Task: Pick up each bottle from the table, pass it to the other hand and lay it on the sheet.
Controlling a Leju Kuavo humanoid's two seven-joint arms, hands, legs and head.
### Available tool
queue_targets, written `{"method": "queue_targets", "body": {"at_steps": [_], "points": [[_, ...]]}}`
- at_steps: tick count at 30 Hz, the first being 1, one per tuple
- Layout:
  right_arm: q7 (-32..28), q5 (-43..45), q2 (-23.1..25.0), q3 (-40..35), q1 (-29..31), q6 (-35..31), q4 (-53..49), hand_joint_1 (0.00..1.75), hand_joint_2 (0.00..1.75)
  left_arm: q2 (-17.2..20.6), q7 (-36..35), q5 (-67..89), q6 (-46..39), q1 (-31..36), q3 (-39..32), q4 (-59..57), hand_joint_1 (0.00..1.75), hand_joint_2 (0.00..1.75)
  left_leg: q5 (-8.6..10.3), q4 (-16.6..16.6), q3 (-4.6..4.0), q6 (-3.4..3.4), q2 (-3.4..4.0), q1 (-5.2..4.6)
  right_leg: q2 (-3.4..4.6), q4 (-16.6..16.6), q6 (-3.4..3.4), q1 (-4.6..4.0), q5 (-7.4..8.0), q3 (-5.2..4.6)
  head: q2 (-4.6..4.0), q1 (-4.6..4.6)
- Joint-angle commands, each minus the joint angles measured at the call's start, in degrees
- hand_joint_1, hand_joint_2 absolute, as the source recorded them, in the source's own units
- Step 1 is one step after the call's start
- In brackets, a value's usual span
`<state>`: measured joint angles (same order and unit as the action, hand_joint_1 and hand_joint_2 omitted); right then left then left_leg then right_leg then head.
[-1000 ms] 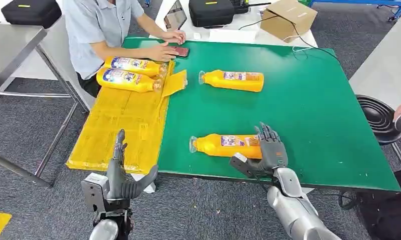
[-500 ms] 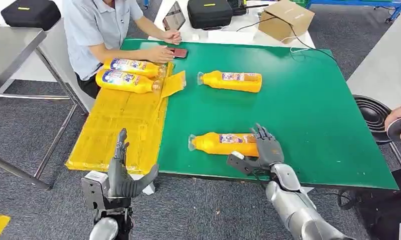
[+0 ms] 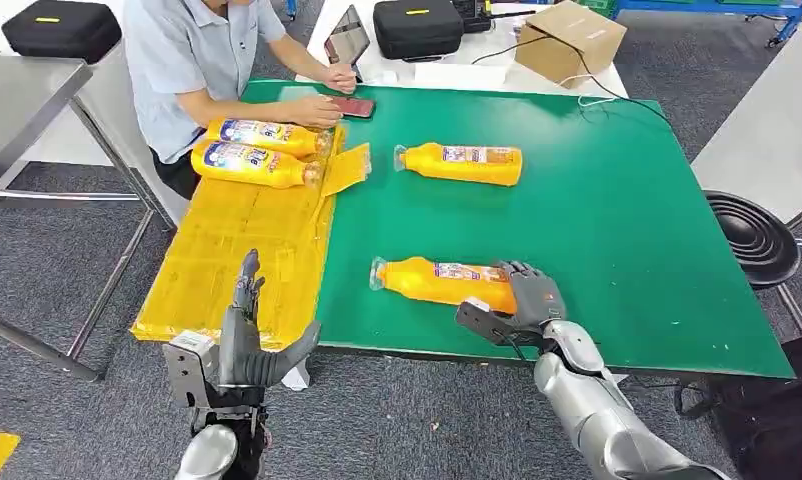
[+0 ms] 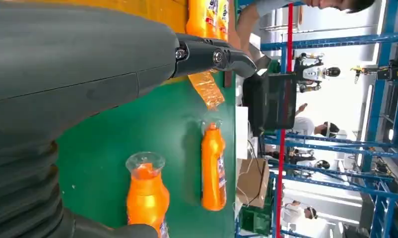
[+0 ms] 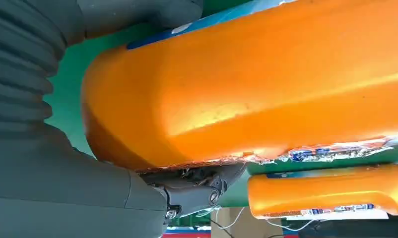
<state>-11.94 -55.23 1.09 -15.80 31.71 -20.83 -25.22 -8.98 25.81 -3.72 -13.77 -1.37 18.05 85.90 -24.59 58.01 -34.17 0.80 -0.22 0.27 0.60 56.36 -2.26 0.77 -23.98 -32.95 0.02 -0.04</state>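
**Right hand closes on the near bottle**

Since a second ago, my right hand (image 3: 525,300) has curled its fingers over the base end of the near bottle (image 3: 439,281), and the bottle has shifted a little, its cap end now angled further from the table's near edge. From the right wrist camera the orange body presses against the palm with the thumb along its near side, so I read this as a grip on the bottle, though I can't tell whether it has left the green table (image 3: 617,210).

My left hand (image 3: 245,345) waits below the table's near edge, by the corner of the yellow sheet (image 3: 227,250), fingers apart and thumb out, holding nothing.

A second loose bottle, the far bottle (image 3: 462,162), lies on its side toward the table's far edge. Two bottles (image 3: 257,150) already lie side by side at the far end of the sheet, next to a seated person (image 3: 192,55) whose hands rest near a phone (image 3: 355,105).

My judgement on handling: the bottle looks full, so fairly heavy, with a smooth, glossy plastic wall that could slip. Holding it at the base leaves the neck end overhanging and likely to sag. For the handover I'd have the left hand take the free middle, over the label, before the right lets go.
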Motion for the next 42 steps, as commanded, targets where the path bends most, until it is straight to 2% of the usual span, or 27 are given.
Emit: {"method": "queue_targets", "body": {"at_steps": [1,6,8,9,11,14,18,24,25,27,28,32,35,38,40,42], "points": [[-4.73,3.47,2.21,2.78,-3.28,-4.5,3.01,1.75,1.75,1.15,-1.84,-3.08,1.17,2.16,-1.9,-3.91,0.0,1.75,0.03,-0.1,0.1,-0.05,-0.09,0.05,-0.13,-0.11,0.08,-0.06,0.0,0.15,0.0,0.0],[-5.14,3.94,2.34,3.04,-3.45,-4.94,2.6,1.75,1.75,1.08,-1.96,-3.39,1.27,2.13,-2.02,-4.11,0.0,1.75,0.02,-0.11,0.0,-0.06,-0.05,0.05,-0.11,-0.1,0.1,-0.06,0.01,0.08,0.0,-0.02],[-9.55,7.76,3.54,5.27,-4.35,-7.89,0.18,1.75,1.75,-0.04,-5.04,-7.42,1.14,1.66,-4.13,-5.15,0.0,1.75,0.01,-0.08,0.02,-0.04,-0.07,0.03,-0.1,-0.07,0.06,-0.04,-0.01,0.09,0.0,0.0],[-12.52,11.74,4.99,7.34,-4.92,-8.23,-1.7,1.75,1.75,-0.63,-9.01,-11.68,0.98,1.41,-5.75,-6.79,0.0,1.75,0.04,-0.14,0.04,-0.06,-0.08,0.04,-0.13,-0.13,0.11,-0.06,0.01,0.11,0.0,-0.02],[-16.5,18.01,7.22,8.48,-6.8,-9.7,-7.6,1.75,1.75,-0.24,-12.36,-18.48,2.12,1.61,-6.34,-11.39,0.0,1.75,0.01,-0.11,0.0,-0.05,0.06,0.0,0.03,-0.06,0.08,-0.01,0.01,0.05,0.0,0.0],[-18.69,25.82,8.41,7.1,-10.07,-9.2,-17.05,1.75,1.75,1.57,-10.73,-21.08,6.63,0.43,-2.88,-13.03,0.0,1.75,-0.01,-0.13,-0.12,-0.07,0.15,-0.01,0.12,-0.03,0.09,0.0,0.01,-0.08,0.0,0.0],[-17.42,26.37,7.73,5.94,-10.72,-9.01,-18.64,1.75,1.75,1.6,-10.28,-21.09,6.49,0.04,-2.17,-12.36,0.0,1.75,0.05,-0.06,-0.49,0.0,-0.1,-0.02,-0.07,0.05,0.04,0.01,-0.05,-0.35,0.0,0.0],[-17.43,26.47,7.62,5.91,-10.72,-9.04,-18.54,1.75,1.75,1.61,-10.32,-21.13,6.41,0.15,-2.21,-12.27,0.0,1.75,0.05,-0.05,-0.75,0.01,-0.08,0.0,-0.06,0.04,0.05,0.03,-0.04,-0.58,0.0,0.0],[-20.04,29.72,8.01,6.75,-11.22,-8.82,-19.55,1.75,1.75,2.8,-10.69,-19.92,7.73,0.24,-0.45,-12.25,0.0,1.75,0.05,-0.05,-0.79,0.01,-0.09,0.0,-0.06,0.04,0.04,0.04,-0.04,-0.62,0.0,-0.02],[-20.06,29.86,8.1,6.49,-11.29,-8.9,-19.8,1.75,1.75,2.84,-10.47,-19.77,7.92,-0.21,-0.11,-12.39,0.0,1.75,0.05,-0.06,-0.78,-0.01,-0.1,0.0,-0.08,0.02,0.06,0.04,-0.05,-0.61,0.0,-0.02],[-22.67,34.34,9.13,7.94,-12.93,-8.45,-23.59,1.75,1.75,5.41,-9.77,-13.91,7.76,0.36,4.07,-12.84,0.0,1.75,0.01,-0.09,-0.68,-0.03,-0.11,0.0,-0.12,0.01,0.1,0.03,-0.09,-0.51,0.0,0.0],[-21.21,38.47,9.71,2.52,-18.3,-6.87,-34.25,1.75,1.75,7.4,-6.1,-9.96,12.3,-1.77,8.74,-11.32,0.0,1.75,-0.02,-0.09,-0.68,-0.05,-0.14,0.01,-0.14,0.02,0.12,0.01,-0.14,-0.53,0.0,0.02],[-21.05,39.69,10.09,-0.47,-19.04,-6.46,-35.34,1.75,1.75,6.97,-5.5,-12.9,14.65,-3.59,8.03,-8.68,0.0,1.75,-0.07,-0.06,-0.71,-0.05,-0.05,0.01,-0.03,0.05,0.11,-0.01,-0.14,-0.58,0.0,-0.02],[-20.8,40.67,10.96,-3.25,-18.38,-5.17,-31.29,1.75,1.75,6.31,-4.84,-15.63,15.2,-4.74,7.28,-6.07,0.0,1.75,-0.1,-0.01,-0.76,-0.05,0.04,0.04,0.05,0.06,0.11,-0.04,-0.13,-0.66,0.0,-0.02],[-19.07,37.56,10.44,-8.03,-16.89,-2.48,-26.19,1.75,1.75,6.72,-3.99,-15.15,14.63,-5.17,7.32,-4.15,0.0,1.75,-0.02,-0.03,-0.91,-0.04,0.0,0.03,0.01,0.04,0.08,-0.03,-0.06,-0.82,0.0,0.0],[-22.52,35.75,11.65,-12.1,-17.09,0.08,-24.1,1.75,1.75,6.92,-3.36,-15.01,14.8,-5.73,6.79,-1.79,0.0,1.75,-0.04,-0.04,-0.87,-0.05,0.06,0.06,0.04,0.02,0.09,-0.06,-0.07,-0.77,0.0,0.0]]}}
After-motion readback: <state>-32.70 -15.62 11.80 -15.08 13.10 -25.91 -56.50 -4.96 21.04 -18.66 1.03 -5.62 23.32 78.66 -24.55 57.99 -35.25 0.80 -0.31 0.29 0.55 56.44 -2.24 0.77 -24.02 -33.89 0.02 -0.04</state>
